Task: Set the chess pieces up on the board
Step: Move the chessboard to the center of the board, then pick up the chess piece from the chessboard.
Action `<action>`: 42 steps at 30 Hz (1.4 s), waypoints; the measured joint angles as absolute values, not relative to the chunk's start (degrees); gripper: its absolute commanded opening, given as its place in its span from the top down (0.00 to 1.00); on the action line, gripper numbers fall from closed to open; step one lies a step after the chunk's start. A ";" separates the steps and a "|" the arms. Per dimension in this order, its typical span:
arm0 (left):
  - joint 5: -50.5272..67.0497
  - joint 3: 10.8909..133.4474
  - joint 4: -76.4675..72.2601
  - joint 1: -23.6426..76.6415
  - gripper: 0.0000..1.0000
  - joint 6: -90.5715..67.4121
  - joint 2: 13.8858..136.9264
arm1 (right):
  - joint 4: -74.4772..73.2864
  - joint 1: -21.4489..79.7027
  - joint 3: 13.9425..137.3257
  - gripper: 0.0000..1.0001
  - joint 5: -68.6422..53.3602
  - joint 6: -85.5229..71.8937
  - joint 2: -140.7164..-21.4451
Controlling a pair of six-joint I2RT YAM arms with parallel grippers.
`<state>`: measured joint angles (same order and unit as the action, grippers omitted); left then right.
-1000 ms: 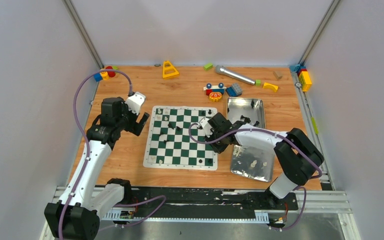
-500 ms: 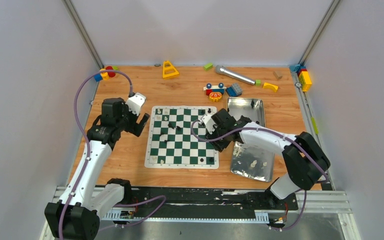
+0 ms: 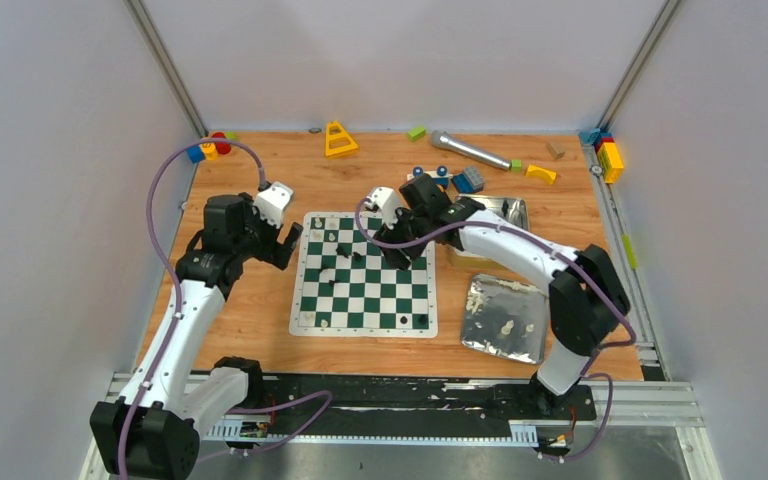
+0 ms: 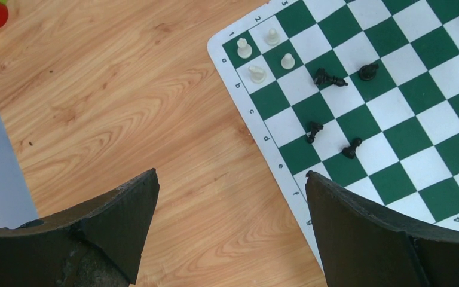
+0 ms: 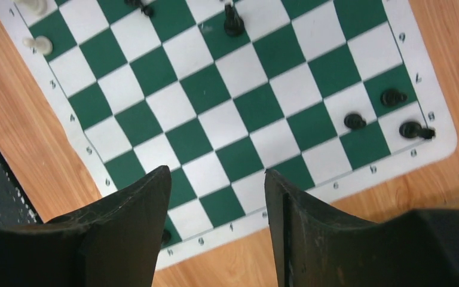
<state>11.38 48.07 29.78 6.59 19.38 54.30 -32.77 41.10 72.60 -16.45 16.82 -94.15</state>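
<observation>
Green-and-white board (image 5: 215, 125) lies beneath the right gripper (image 5: 216, 179), its fingers parted and empty, with black chess pieces (image 5: 354, 121) beyond the fingertips. Left gripper (image 4: 232, 179) gapes wide, empty, over the wooden table (image 4: 125, 119).

The right arm (image 3: 500, 245) hides the board's (image 3: 365, 300) far right corner and most of the tin (image 3: 513, 207) beside it; the pieces' (image 3: 401, 321) kinds look too small to tell.

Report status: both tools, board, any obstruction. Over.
Left tool open, empty, beside the board. Right tool open, empty, above the board. Few chess pieces placed, several black pieces toppled. Nothing blocking.
</observation>
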 measured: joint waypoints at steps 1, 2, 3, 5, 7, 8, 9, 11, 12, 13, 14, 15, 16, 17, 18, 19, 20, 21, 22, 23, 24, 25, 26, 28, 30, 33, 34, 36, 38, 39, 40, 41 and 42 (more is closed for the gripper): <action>11.51 48.27 29.56 6.59 0.00 18.68 54.50 | -32.77 41.10 74.61 0.43 -17.10 16.82 -96.44; 11.51 48.51 29.52 6.59 0.00 18.15 54.78 | -32.64 41.10 76.64 0.45 -17.74 16.82 -98.80; 11.53 48.99 29.52 6.59 0.00 17.56 55.18 | -32.40 41.10 78.61 0.46 -18.31 16.86 -101.19; 11.46 49.93 29.41 6.59 0.00 16.51 55.86 | -32.16 41.12 82.41 0.46 -19.22 17.04 -105.84; 11.40 50.46 29.34 6.59 0.00 15.64 56.01 | -32.14 41.30 86.13 0.47 -19.90 17.37 -110.34; 11.33 50.54 29.34 6.59 0.00 15.29 56.01 | -32.10 41.45 87.88 0.47 -20.16 17.69 -112.53; 11.27 50.63 29.36 6.59 0.00 14.96 56.01 | -31.97 41.58 89.27 0.47 -20.29 18.06 -114.34; 11.22 50.63 29.41 6.59 0.00 14.28 55.99 | -31.99 41.78 91.26 0.47 -20.67 18.72 -117.23; 11.22 50.63 29.41 6.59 0.00 14.09 55.96 | -32.01 41.93 92.05 0.47 -20.84 19.11 -118.39; 11.22 50.63 29.41 6.59 0.00 13.91 55.94 | -32.03 42.04 92.53 0.47 -21.10 19.42 -119.15; 11.18 50.63 29.43 6.59 0.00 13.74 55.90 | -32.08 42.22 92.90 0.47 -21.23 19.70 -119.77; 11.05 50.63 29.43 6.59 0.00 13.65 55.79 | -32.14 42.37 93.47 0.47 -21.45 20.05 -120.51; 10.94 50.63 29.45 6.59 0.00 13.56 55.66 | -32.14 42.52 93.82 0.47 -21.56 20.21 -120.90; 10.79 50.63 29.45 6.59 0.00 13.54 55.46 | -32.14 42.70 94.32 0.47 -21.67 20.51 -121.49; 10.59 50.63 29.45 6.57 0.00 13.52 55.24 | -32.05 42.83 94.74 0.47 -21.74 20.75 -121.91; 10.37 50.63 29.45 6.57 0.00 13.52 54.98 | -32.08 42.98 95.09 0.48 -21.80 20.95 -122.30; 10.22 50.63 29.45 6.55 0.00 13.52 54.76 | -32.03 43.09 95.46 0.48 -21.87 21.15 -122.65; 9.98 50.63 29.45 6.55 0.00 13.54 54.46 | -32.01 43.13 95.74 0.48 -21.96 21.23 -123.00; 9.80 50.61 29.43 6.55 0.00 13.54 54.08 | -31.99 43.29 96.07 0.49 -22.04 21.37 -123.37; 9.67 50.57 29.41 6.55 0.00 13.54 53.76 | -31.88 43.44 96.47 0.49 -22.04 21.45 -123.76; 9.47 50.52 29.41 6.55 0.00 13.54 53.45 | -31.86 43.51 96.79 0.50 -22.06 21.58 -124.18; 9.23 50.37 29.36 6.55 0.00 13.56 53.06 | -31.83 43.53 97.19 0.50 -22.04 21.71 -124.57; 9.02 50.28 29.39 6.55 0.00 13.56 52.84 | -31.75 43.64 97.62 0.51 -22.04 21.87 -125.16; 8.73 50.26 29.39 6.52 0.00 13.56 52.62 | -31.57 43.75 98.37 0.52 -22.04 22.22 -126.10; 8.56 50.26 29.39 6.52 0.00 13.56 52.58 | -31.44 43.83 99.11 0.54 -22.02 22.59 -127.09; 8.38 50.13 29.39 6.52 0.00 13.58 52.53 | -31.40 44.05 100.38 0.63 -21.98 23.03 -128.29; 8.34 50.04 29.36 6.52 0.00 13.58 52.47 | -31.35 44.14 100.64 0.67 -21.96 23.24 -128.60; 8.23 49.91 29.39 6.52 0.00 13.58 52.40 | -31.22 44.31 100.99 0.73 -21.93 23.59 -129.05; 8.16 49.84 29.36 6.52 0.00 13.61 52.31 | -31.03 44.53 101.10 0.81 -21.80 23.83 -129.32; 8.14 49.78 29.36 6.52 0.00 13.63 52.25 | -31.05 44.60 101.10 0.86 -21.65 23.99 -129.36; 8.05 49.69 29.36 6.52 0.00 13.63 52.18 | -31.03 44.62 101.10 0.89 -21.54 24.08 -129.36; 8.03 49.63 29.36 6.52 0.00 13.63 52.16 | -30.96 44.62 101.10 0.92 -21.54 24.23 -129.36; 8.03 49.56 29.36 6.52 0.00 13.63 52.16 | -30.65 44.62 101.10 0.93 -21.45 24.27 -129.34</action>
